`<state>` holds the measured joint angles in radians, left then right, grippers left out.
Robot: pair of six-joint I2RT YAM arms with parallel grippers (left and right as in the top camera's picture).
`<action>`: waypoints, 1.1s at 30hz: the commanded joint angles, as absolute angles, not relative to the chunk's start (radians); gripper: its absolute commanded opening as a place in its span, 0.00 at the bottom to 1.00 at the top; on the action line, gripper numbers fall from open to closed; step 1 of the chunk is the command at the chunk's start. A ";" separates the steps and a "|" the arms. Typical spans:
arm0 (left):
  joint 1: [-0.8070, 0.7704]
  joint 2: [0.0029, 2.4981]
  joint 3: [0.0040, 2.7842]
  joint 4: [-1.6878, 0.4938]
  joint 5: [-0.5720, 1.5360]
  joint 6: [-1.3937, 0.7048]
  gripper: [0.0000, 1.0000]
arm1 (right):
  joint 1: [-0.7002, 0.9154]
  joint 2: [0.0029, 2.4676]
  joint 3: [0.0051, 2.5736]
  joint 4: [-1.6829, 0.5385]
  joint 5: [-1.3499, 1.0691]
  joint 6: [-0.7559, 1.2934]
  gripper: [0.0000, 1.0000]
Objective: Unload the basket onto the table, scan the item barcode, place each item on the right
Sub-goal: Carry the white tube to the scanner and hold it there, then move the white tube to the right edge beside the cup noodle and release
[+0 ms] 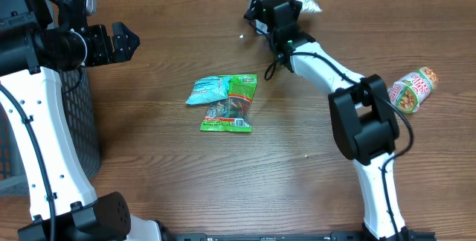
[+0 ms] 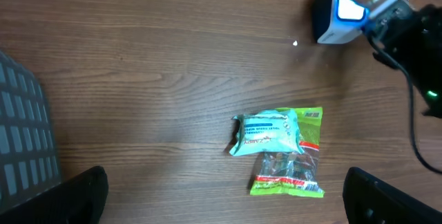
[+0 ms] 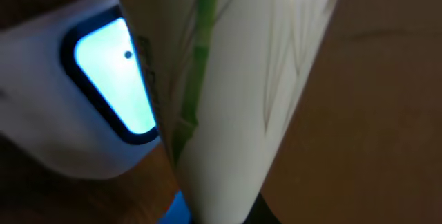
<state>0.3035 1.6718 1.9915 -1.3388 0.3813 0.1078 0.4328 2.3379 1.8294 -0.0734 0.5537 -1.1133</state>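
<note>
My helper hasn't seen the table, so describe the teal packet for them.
Find the middle of the wooden table, where two packets overlap. The teal packet lies partly over the green packet; it alone is pale blue-green, its neighbour bright green with a red strip.

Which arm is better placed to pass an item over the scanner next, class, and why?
The right arm. Its jaws are shut on the white packet, held in front of the lit scanner. The left arm has its jaws open and empty beside the basket, far from the scanner.
</note>
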 commanded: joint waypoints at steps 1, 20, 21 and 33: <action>0.309 1.668 2.002 -1.338 0.378 0.105 1.00 | 0.429 2.037 1.858 -0.208 0.536 -0.823 0.04; 0.309 1.668 2.002 -1.338 0.378 0.105 1.00 | -0.062 1.950 1.754 -0.800 -0.126 0.526 0.04; 0.309 1.668 2.002 -1.338 0.378 0.105 1.00 | -0.089 1.960 1.747 -0.814 -0.126 0.590 0.04; 0.309 1.668 2.002 -1.338 0.378 0.105 1.00 | -0.294 2.009 1.718 -0.917 -0.121 0.849 0.04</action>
